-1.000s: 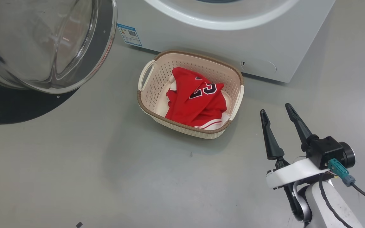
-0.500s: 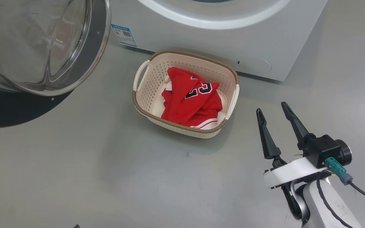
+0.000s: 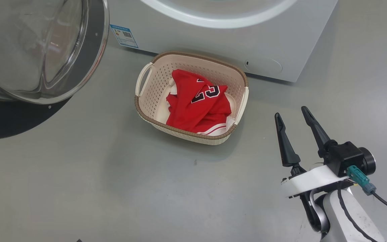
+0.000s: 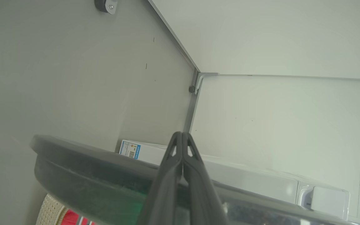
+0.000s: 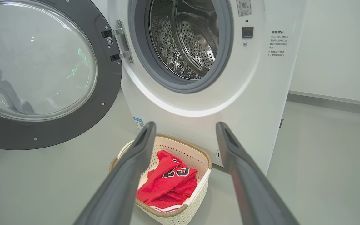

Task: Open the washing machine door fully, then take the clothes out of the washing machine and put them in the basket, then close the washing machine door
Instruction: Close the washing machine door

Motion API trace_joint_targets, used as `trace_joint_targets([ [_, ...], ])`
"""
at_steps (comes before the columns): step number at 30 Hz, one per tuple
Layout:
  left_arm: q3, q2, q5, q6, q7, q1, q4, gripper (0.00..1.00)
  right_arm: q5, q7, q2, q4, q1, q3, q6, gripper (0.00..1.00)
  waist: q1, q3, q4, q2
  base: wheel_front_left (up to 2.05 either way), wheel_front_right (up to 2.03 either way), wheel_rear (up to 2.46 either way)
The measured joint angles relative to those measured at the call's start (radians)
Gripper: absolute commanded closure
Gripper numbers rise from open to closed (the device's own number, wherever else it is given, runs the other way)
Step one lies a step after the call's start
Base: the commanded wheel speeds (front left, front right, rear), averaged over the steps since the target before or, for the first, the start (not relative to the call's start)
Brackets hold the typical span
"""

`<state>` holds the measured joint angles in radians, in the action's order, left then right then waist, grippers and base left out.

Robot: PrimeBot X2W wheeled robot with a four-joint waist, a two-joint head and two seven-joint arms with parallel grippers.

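Red clothes lie in the basket on the floor before the washing machine, whose drum looks empty. The washing machine door stands wide open on my left, hinged at its right edge. My left gripper, fingers pressed together, sits over the door's dark rim, seemingly on its outer side; contact I cannot tell. My right gripper, spread and empty, hangs right of the basket, well apart from the door. The left arm looks best placed to swing it shut.
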<state>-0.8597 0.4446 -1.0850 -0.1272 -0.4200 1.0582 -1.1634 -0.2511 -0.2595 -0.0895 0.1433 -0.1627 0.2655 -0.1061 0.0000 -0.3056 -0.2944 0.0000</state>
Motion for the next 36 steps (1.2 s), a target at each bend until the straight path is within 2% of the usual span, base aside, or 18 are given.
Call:
trace_joint_targets([
  [12,0.033,0.016,0.014,0.0,-0.041,0.024,-0.047,1.0,0.003,0.0,0.001,0.002,-0.001,-0.01,0.0,0.0,0.0,0.006,-0.002,0.0,0.0,0.0,0.0],
  [21,0.087,0.007,0.043,0.001,-0.15,0.024,-0.067,1.0,0.002,0.0,0.005,0.006,-0.001,-0.018,0.0,0.0,0.0,0.034,-0.017,0.0,0.0,0.0,0.0],
  [36,0.167,-0.051,0.067,0.102,-0.363,0.01,-0.089,1.0,-0.004,0.0,0.013,0.012,0.005,-0.025,0.0,0.0,0.0,0.077,-0.04,0.0,0.0,0.0,0.0],
])
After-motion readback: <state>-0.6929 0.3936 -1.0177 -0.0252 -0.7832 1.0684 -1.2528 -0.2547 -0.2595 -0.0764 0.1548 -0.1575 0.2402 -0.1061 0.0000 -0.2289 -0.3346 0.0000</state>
